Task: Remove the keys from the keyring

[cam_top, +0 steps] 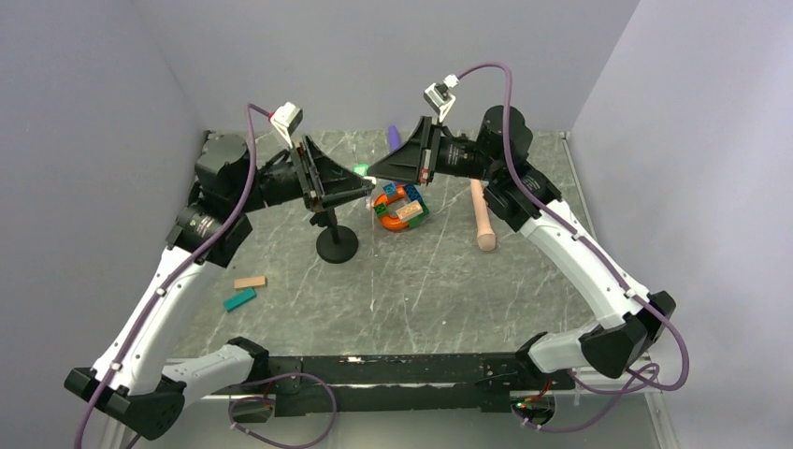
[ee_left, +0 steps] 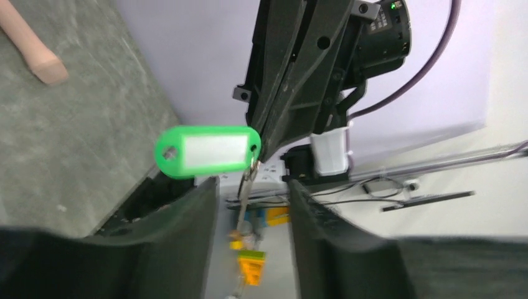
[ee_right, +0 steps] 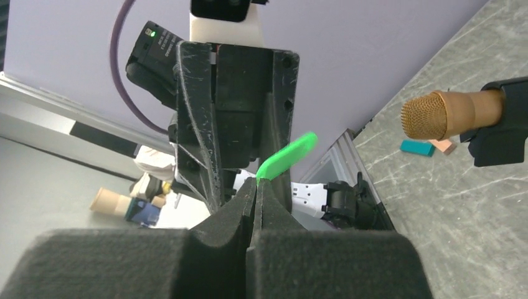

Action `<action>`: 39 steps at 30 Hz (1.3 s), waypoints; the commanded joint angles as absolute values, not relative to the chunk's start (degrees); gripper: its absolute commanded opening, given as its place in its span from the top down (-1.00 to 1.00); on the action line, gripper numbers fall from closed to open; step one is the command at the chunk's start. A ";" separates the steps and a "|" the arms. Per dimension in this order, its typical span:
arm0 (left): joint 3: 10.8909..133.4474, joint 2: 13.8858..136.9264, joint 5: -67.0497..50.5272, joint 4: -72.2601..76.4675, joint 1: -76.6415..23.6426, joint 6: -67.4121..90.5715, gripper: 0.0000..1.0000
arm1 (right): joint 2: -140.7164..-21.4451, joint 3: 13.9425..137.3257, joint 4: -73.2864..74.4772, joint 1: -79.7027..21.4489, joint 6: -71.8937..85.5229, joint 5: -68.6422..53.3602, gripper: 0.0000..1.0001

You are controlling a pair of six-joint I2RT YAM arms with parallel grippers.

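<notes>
Hold key (ee_left: 208,151) firm in clamped right claw (ee_right: 257,185); close parted, empty left claw (ee_left: 252,194) on ring (ee_left: 249,174); pull slowly.

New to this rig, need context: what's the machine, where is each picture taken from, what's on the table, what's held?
Two black-and-white robot arms, left and right, are bolted at the near edge of the grey marbled table. The wide picture comes from a fixed camera above and behind them; the other two from a camera on each wrist, its own fingers in view. On the table lie a cluster of orange, blue and green toy blocks, a pale wooden peg, a tan block, a teal block and a black round-based stand. The right gripper is shut on a bright-green flat plastic key tag. A thin silvery metal ring, blurred, hangs from it in the gap between the open fingers of the left gripper.
</notes>
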State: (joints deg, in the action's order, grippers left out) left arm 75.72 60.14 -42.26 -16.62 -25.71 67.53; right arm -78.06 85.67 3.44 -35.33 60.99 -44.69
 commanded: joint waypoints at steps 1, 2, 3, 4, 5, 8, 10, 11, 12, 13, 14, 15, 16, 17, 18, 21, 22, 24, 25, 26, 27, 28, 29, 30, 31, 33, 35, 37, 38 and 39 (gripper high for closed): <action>82.47 61.95 -44.07 -16.91 -25.86 62.06 -0.24 | -74.93 90.63 5.50 -35.26 56.38 -40.93 1.00; 83.62 62.43 -44.75 -16.47 -25.92 61.24 -0.41 | -74.58 91.17 5.96 -35.25 55.98 -39.56 1.00; 84.93 62.94 -45.28 -16.22 -25.92 60.22 -0.53 | -74.17 91.44 6.21 -35.15 55.77 -37.65 1.00; 85.88 63.35 -45.52 -15.30 -25.90 59.41 -0.60 | -73.56 91.45 6.13 -35.15 55.72 -36.45 1.00; 86.24 63.44 -45.56 -13.87 -25.87 58.74 -0.65 | -72.89 91.23 5.72 -34.95 55.84 -35.12 1.00; 83.27 61.95 -44.36 -6.07 -25.91 60.11 -0.68 | -70.72 88.99 2.70 -34.25 57.56 -30.95 1.00; 80.09 60.24 -42.41 1.11 -25.94 61.54 -0.66 | -69.31 87.69 0.62 -33.82 59.41 -28.00 1.00; 78.79 59.53 -41.71 4.31 -26.07 62.12 -0.65 | -68.90 87.36 -1.16 -33.68 60.20 -27.15 1.00; 77.71 59.12 -41.36 7.28 -26.14 62.37 -0.63 | -68.80 87.33 -2.67 -33.59 60.83 -26.75 1.00; 77.16 59.18 -41.46 9.86 -26.27 62.41 -0.59 | -68.93 87.71 -3.62 -33.55 61.20 -26.65 1.00; 77.21 59.62 -41.78 11.54 -26.47 62.15 -0.56 | -69.36 88.54 -3.75 -33.48 61.30 -26.63 1.00; 77.76 59.98 -41.94 12.33 -26.58 61.60 -0.52 | -69.80 89.62 -3.28 -33.41 61.22 -26.46 1.00; 78.46 60.30 -41.45 12.36 -26.96 60.97 -0.51 | -70.11 90.78 -2.30 -33.40 60.96 -25.63 1.00; 79.44 60.48 -40.27 10.43 -27.24 60.08 -0.51 | -70.21 91.90 -0.72 -33.32 60.96 -23.89 1.00; 81.02 60.73 -38.23 6.05 -27.54 58.77 -0.49 | -70.22 93.06 3.16 -33.11 61.27 -20.71 1.00; 85.29 61.28 -31.53 -7.29 -27.74 55.20 -0.30 | -69.37 95.43 15.69 -31.21 66.33 -10.98 1.00; 84.47 60.89 -30.63 -6.92 -27.82 55.76 -0.29 | -68.83 95.09 18.52 -30.38 68.62 -8.86 1.00; 82.42 60.25 -30.21 -3.09 -28.06 57.90 -0.33 | -67.26 92.36 19.90 -27.97 73.62 -8.89 1.00; 81.76 60.21 -29.95 -1.24 -28.52 58.49 -0.33 | -66.32 90.41 18.86 -27.44 76.29 -9.03 1.00; 81.32 60.25 -29.54 0.24 -29.16 58.63 -0.34 | -65.62 88.88 17.92 -27.39 78.47 -8.79 1.00; 81.27 60.46 -28.56 1.57 -30.00 58.59 -0.33 | -65.09 87.52 17.02 -27.41 80.04 -8.56 1.00; 81.59 60.92 -27.89 1.96 -30.83 58.29 -0.33 | -64.80 87.12 16.30 -27.38 81.13 -8.36 1.00; 81.95 61.56 -27.46 2.23 -31.79 57.93 -0.31 | -64.76 87.32 15.95 -27.34 81.57 -8.23 1.00; 82.60 62.34 -27.16 2.34 -32.60 57.66 -0.31 | -64.98 87.84 15.84 -27.35 81.52 -8.35 1.00; 83.27 63.19 -26.90 2.41 -33.49 57.39 -0.29 | -65.34 88.55 15.75 -27.37 81.30 -8.68 1.00; 84.36 64.86 -26.45 3.57 -35.36 57.22 -0.27 | -65.78 89.62 15.55 -27.41 80.70 -9.41 1.00; 86.43 66.70 -25.57 3.10 -37.00 56.11 -0.25 | -65.67 89.84 14.95 -27.44 80.21 -9.82 1.00; 88.67 68.26 -24.25 0.91 -38.48 54.10 -0.22 | -64.94 89.10 13.82 -27.49 80.04 -9.82 1.00; 89.21 68.70 -23.52 0.36 -38.94 53.48 -0.22 | -64.57 88.71 13.26 -27.51 79.94 -9.86 1.00; 89.24 69.10 -23.09 0.92 -39.15 53.29 -0.21 | -64.32 88.38 12.82 -27.48 79.78 -10.10 1.00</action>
State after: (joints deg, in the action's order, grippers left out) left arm 85.49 67.99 -26.55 -0.19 -37.36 56.62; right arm -66.08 87.68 16.88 -27.31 78.74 -9.87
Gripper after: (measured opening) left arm 0.613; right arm 0.009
